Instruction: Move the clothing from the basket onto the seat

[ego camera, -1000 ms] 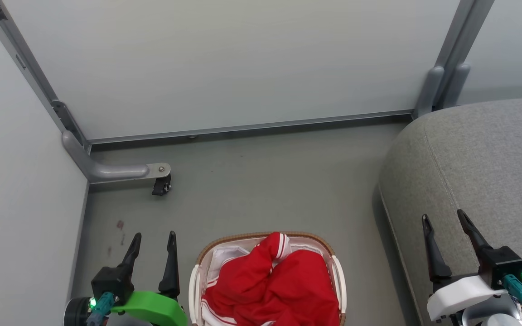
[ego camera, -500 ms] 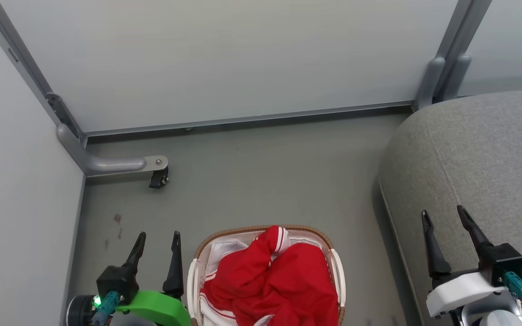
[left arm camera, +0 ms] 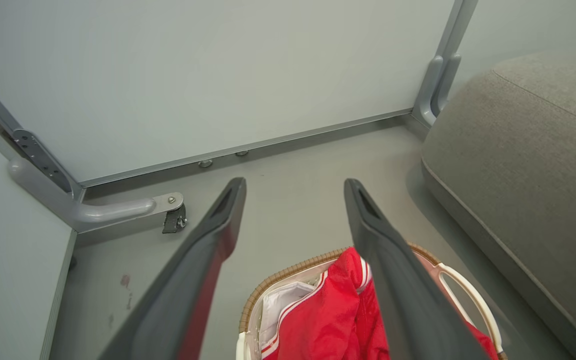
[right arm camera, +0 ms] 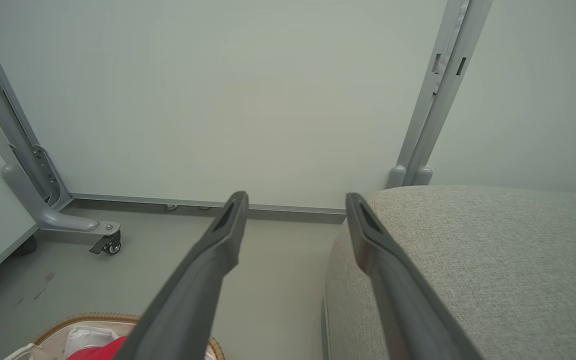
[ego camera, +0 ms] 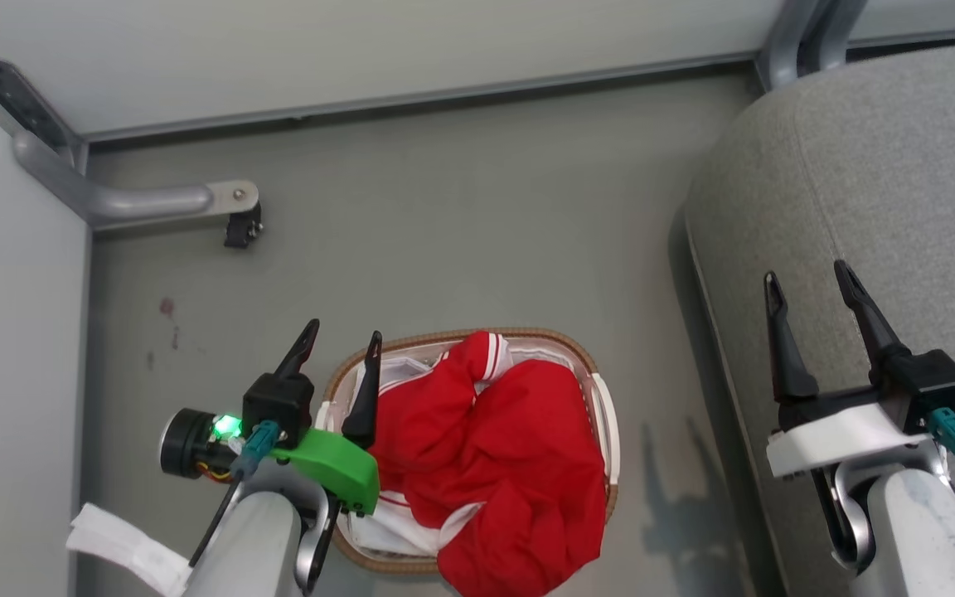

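My left gripper (ego camera: 342,335) hangs released over the basket's (ego camera: 564,338) left rim, ready for the clothing (ego camera: 502,431); my right gripper (ego camera: 806,274), also released, hangs well right.

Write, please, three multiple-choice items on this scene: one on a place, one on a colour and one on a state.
1. On which side of the small oval white plastic basket with brown woven rim is the large grey woven-fabric seat?
A. the robot's left
B. the robot's right
C. beneath it

2. What colour is the soft fabric clothing in the basket?
A. blue
B. green
C. bright red

3. How is the dark-fingered left gripper?
A. open, empty
B. shut on the clothing
C. shut on the basket

1 B: the seat lies at the head view's right.
2 C: red folds with white stripe trim.
3 A: its fingers stand apart, holding nothing.
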{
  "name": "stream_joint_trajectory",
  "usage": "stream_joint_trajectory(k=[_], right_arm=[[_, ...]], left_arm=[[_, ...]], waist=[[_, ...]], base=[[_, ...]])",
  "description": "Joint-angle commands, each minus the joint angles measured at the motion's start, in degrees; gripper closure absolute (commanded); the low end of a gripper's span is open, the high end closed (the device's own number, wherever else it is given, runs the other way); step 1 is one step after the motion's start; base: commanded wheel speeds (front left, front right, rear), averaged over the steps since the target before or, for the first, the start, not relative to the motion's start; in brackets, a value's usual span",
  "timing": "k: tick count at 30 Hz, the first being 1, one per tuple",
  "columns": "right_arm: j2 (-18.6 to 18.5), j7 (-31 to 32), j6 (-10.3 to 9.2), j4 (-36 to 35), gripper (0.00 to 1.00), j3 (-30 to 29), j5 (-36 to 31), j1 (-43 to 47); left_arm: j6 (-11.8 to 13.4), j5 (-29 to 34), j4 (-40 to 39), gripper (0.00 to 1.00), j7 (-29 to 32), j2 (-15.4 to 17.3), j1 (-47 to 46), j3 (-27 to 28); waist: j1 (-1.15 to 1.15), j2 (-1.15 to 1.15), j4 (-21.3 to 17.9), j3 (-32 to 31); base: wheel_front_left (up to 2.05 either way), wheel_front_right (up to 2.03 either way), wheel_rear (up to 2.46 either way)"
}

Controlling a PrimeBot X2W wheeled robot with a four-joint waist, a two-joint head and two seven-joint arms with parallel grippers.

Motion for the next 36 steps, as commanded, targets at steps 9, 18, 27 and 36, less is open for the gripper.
stream_joint_trajectory(k=[9,18,27,36], right_arm=[[-0.23,-0.13,-0.01,-0.86,0.0,2.22,2.52,-6.92],[-0.21,-0.14,-0.01,-1.82,0.0,4.14,5.56,-11.65],[-0.21,-0.14,-0.01,-2.33,0.0,5.58,7.53,-14.39],[-0.22,-0.14,-0.01,-2.29,0.0,6.79,9.05,-15.18]], left_arm=[[-0.78,3.95,13.87,0.0,-0.06,1.04,-10.93,-4.18],[-0.86,6.61,25.83,0.0,-0.05,2.97,-18.21,-7.24],[0.8,7.63,32.93,0.0,-0.05,4.28,-24.32,-8.48],[1.81,6.86,37.94,0.0,0.48,4.74,-28.51,-8.66]], waist=[[0.0,0.0,-7.11,18.11],[0.0,0.0,-10.72,26.71],[0.0,0.0,-12.96,31.66],[0.0,0.0,-14.25,33.25]], base=[[0.0,0.0,0.0],[0.0,0.0,0.0],[0.0,0.0,0.0],[0.0,0.0,0.0]])
